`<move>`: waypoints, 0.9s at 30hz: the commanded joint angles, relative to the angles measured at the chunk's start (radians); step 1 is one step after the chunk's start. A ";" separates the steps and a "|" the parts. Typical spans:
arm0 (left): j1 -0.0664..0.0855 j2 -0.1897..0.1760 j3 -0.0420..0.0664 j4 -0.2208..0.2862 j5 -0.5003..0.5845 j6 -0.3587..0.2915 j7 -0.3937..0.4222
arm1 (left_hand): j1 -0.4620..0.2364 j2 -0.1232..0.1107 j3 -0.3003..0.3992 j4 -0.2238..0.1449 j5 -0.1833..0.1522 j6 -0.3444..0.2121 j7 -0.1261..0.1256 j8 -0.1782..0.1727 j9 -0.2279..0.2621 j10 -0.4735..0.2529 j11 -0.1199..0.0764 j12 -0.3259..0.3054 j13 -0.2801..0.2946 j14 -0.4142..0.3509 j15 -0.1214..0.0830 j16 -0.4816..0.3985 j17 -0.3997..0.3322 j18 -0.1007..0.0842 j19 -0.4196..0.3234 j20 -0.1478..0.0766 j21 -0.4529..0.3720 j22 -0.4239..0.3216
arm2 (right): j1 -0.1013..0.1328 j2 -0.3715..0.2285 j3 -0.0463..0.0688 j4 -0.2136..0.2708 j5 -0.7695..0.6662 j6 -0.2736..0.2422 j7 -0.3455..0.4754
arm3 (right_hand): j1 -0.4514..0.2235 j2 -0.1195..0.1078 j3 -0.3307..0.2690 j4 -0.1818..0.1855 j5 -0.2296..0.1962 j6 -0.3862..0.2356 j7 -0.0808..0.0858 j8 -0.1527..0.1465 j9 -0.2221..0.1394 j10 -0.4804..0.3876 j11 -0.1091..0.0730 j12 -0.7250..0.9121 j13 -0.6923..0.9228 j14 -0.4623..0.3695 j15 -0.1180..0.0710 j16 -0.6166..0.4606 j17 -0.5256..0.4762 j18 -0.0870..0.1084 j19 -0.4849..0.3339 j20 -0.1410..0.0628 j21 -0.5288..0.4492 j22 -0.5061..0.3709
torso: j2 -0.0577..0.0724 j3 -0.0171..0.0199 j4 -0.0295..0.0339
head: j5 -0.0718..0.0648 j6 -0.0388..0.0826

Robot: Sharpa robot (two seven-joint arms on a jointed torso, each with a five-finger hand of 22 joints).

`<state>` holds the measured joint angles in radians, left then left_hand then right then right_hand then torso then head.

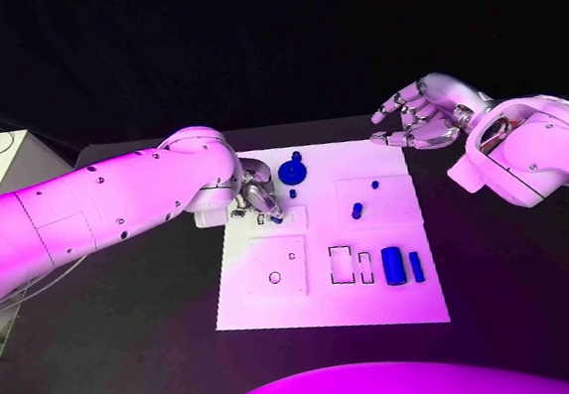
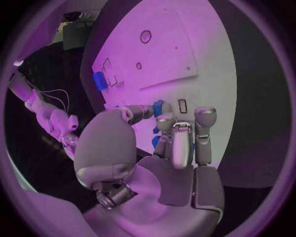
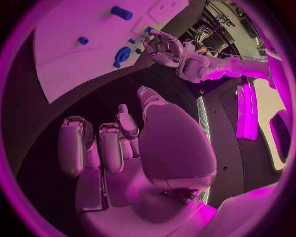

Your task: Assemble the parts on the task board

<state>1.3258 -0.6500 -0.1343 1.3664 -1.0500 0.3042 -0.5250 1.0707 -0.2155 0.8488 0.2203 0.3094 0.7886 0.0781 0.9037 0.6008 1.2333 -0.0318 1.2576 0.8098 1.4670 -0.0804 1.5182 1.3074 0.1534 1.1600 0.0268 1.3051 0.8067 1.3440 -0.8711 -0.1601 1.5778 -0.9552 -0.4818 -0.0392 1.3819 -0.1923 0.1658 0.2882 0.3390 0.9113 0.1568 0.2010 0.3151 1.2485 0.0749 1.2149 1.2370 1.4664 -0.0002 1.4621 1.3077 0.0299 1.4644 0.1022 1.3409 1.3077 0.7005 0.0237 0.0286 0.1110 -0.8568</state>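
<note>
White rectangular task board (image 1: pixel 385 287): small blue plastic parts (image 1: pixel 393 266) near right. Left hand (image 1: pixel 259 199) fingertips on a far-left part; grasp unclear. Right hand (image 1: pixel 420 114) off-board, far right, loosely spread, empty.

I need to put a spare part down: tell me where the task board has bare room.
Free: the task board's near strip, below the square outline and the two upright blue parts; also its right edge beyond the small blue peg. Crowded: the far-left corner, where the left hand works beside the round blue part.

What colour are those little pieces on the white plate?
Blue, clearest in the head view: parts on the task board.
</note>
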 commanded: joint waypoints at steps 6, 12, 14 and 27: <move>-0.009 0.001 -0.003 0.006 -0.012 0.024 -0.003 | -0.010 0.011 0.164 -0.179 0.008 0.055 -0.043 0.000 0.175 0.022 -0.004 0.007 0.014 0.071 -0.010 0.008 0.130 -0.018 0.026 -0.003 0.015 0.025 | -0.001 -0.002 0.000 0.004 -0.010 0.014 0.003 | -0.006 -0.001 0.006 0.001 0.003 -0.006 0.002 0.005 -0.001 -0.005 0.001 -0.004 0.000 0.056 0.000 -0.004 0.133 0.014 0.033 0.000 -0.003 0.198 | 0.001 0.0006 -0.0004 | -0.001 -0.003; -0.010 0.000 -0.003 0.008 -0.012 0.020 -0.003 | -0.016 0.015 0.160 -0.180 0.007 0.062 -0.045 -0.003 0.173 0.028 -0.006 0.007 0.018 0.072 -0.012 0.010 0.135 -0.019 0.030 -0.004 0.017 0.030 | -0.001 -0.003 0.000 0.005 -0.011 0.015 0.002 | -0.006 -0.001 0.006 0.001 0.003 -0.006 0.002 0.005 -0.001 -0.005 0.001 -0.004 0.000 0.056 0.000 -0.004 0.133 0.014 0.033 0.000 -0.003 0.198 | 0.000 0.0010 -0.0004 | -0.001 -0.004; -0.011 -0.001 -0.003 0.009 -0.012 0.013 -0.002 | -0.017 0.016 0.159 -0.180 0.006 0.064 -0.046 -0.004 0.173 0.029 -0.007 0.007 0.019 0.073 -0.012 0.010 0.136 -0.020 0.032 -0.005 0.018 0.031 | -0.001 -0.003 0.000 0.005 -0.011 0.015 0.002 | -0.006 -0.001 0.006 0.001 0.003 -0.006 0.002 0.005 -0.001 -0.005 0.001 -0.004 0.000 0.056 0.000 -0.004 0.133 0.014 0.033 0.000 -0.003 0.198 | 0.000 0.0008 -0.0005 | -0.002 -0.004; -0.016 -0.052 0.002 0.066 0.004 -0.084 0.008 | -0.016 0.018 0.160 -0.188 0.008 0.069 -0.049 -0.008 0.171 0.034 -0.010 0.004 0.019 0.073 -0.014 0.010 0.137 -0.021 0.037 -0.007 0.020 0.038 | -0.002 -0.006 0.000 0.006 -0.011 0.014 0.003 | -0.008 -0.003 0.011 0.001 0.008 -0.009 0.002 0.009 -0.001 -0.004 0.001 -0.003 -0.002 0.057 0.000 -0.004 0.133 0.014 0.034 0.000 -0.003 0.198 | 0.000 0.0002 -0.0010 | -0.004 -0.004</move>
<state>1.3123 -0.6960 -0.1333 1.4210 -1.0536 0.2697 -0.5215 1.0495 -0.2080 0.8376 0.2091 0.3137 0.8047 0.0760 0.8996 0.7723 1.2591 -0.0424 1.2615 0.8296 1.4670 -0.0877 1.5258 1.3073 0.1534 1.1901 0.0217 1.3195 0.8432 1.3431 -0.8762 -0.1603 1.5816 -0.9559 -0.4803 -0.0409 1.3819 -0.1923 0.1728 0.2896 0.3431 0.9087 0.1594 0.2086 0.3151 1.2486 0.0750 1.2149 1.2360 1.4664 -0.0002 1.4621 1.3075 0.0298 1.4644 0.1022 1.3409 1.3074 0.7010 0.0244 0.0276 0.1080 -0.8605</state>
